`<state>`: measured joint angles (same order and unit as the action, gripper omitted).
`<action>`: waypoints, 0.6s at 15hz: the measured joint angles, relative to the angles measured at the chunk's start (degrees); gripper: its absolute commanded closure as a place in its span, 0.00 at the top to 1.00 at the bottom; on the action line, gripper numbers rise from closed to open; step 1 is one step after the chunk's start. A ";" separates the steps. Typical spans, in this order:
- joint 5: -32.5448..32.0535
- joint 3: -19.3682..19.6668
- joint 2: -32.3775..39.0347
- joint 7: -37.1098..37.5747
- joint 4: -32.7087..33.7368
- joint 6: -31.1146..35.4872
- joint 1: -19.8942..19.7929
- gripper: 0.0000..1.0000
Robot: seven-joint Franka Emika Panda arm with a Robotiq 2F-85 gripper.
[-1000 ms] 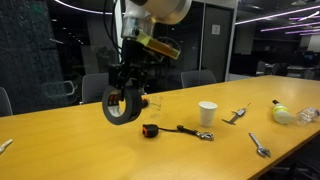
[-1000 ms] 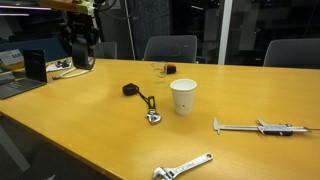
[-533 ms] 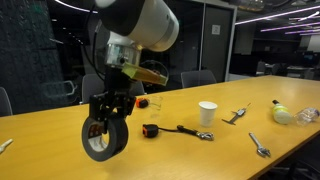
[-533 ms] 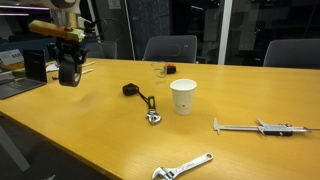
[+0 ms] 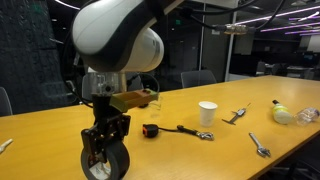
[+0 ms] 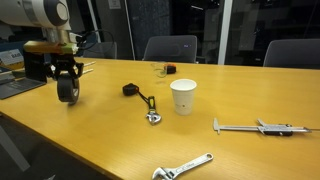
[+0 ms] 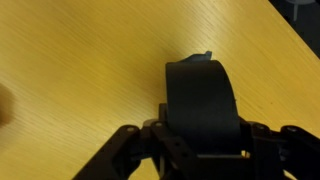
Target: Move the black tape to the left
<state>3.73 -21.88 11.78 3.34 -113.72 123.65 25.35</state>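
Black tape [image 5: 105,165] stands on edge, clamped between the fingers [image 7: 156,133], low at the tabletop [image 6: 120,130], possibly touching it; contact unclear.

Table top [image 6: 100,140] in an exterior view, with the cup [image 6: 183,97] as dial centre: the small gadget [image 6: 131,89] with its cord lies at 9 o'clock and the black tape [image 6: 68,92] farther out on that bearing. The caliper [image 6: 255,127] lies at 4 o'clock and the adjustable wrench [image 6: 183,168] at 6 o'clock, near the front edge. The tape stands on edge between the fingers of the gripper [image 6: 67,82], which descends from 12 o'clock, with a laptop [image 6: 30,68] at the tape's 9 o'clock; contact with the table cannot be told.
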 measured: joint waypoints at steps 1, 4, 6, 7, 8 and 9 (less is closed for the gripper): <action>-1.25 0.00 0.47 1.09 0.20 0.00 0.47 0.28; -3.62 0.00 1.21 3.68 0.79 0.00 1.35 0.28; -4.49 0.00 1.29 4.76 1.07 0.00 1.55 0.28; -4.77 0.00 1.30 5.17 1.18 0.00 1.60 0.28; -4.89 0.00 1.30 5.49 1.28 0.00 1.63 0.38; -4.93 0.00 1.31 5.68 1.38 0.00 1.63 0.78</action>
<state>-1.20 -21.88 13.09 9.02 -112.34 123.65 26.98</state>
